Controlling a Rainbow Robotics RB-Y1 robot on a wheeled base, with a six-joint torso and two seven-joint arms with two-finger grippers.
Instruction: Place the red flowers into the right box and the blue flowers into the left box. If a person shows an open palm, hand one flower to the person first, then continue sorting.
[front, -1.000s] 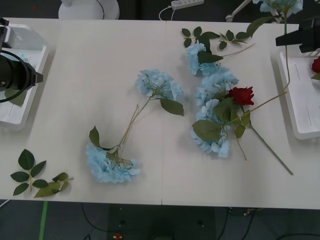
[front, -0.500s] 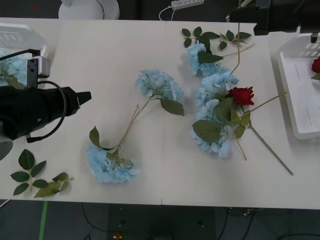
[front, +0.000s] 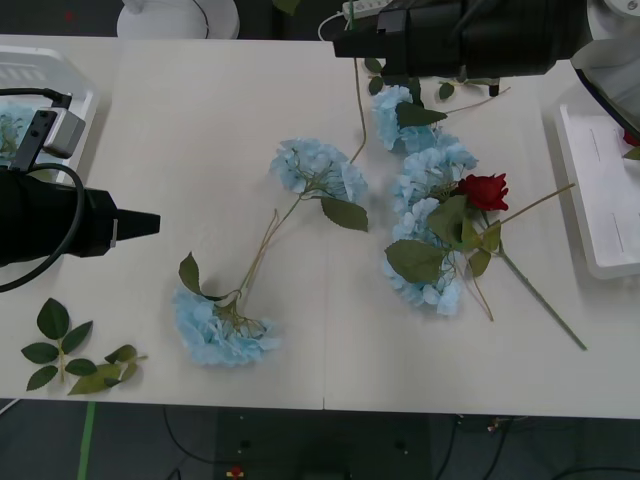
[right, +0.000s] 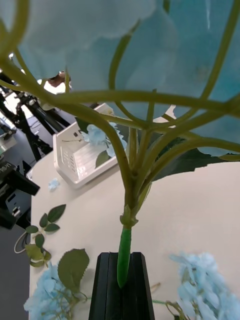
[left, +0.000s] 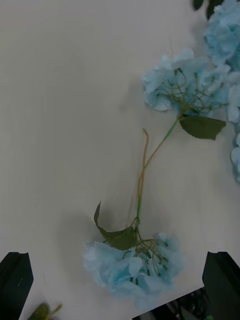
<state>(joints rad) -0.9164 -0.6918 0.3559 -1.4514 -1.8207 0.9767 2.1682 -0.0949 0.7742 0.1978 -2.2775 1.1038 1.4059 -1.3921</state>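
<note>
My right gripper (right: 122, 270) is shut on the green stem of a blue flower (right: 125, 75), whose bloom spreads overhead. In the front view that arm (front: 450, 35) reaches across the table's far edge, the stem (front: 357, 100) hanging below it. Two more blue flowers (front: 318, 168) (front: 220, 330) lie mid-table, with others bunched around the red flower (front: 485, 190). My left gripper (left: 119, 256) is open to the left of the near blue bloom (left: 135, 265), hovering over the table's left side (front: 150, 222). The left box (front: 45, 75) holds a blue bloom. The right box (front: 600, 200) holds a red flower (front: 632, 133).
Bloomless leaf sprigs lie at the front left corner (front: 70, 352) and at the back near the right arm (front: 455, 72). A power strip (front: 375, 8) and a white round base (front: 180, 18) sit beyond the table's far edge.
The right arm swung left along the table's far edge, carrying the blue flower. The left arm came out from the left box over the table, then drew back a little.
</note>
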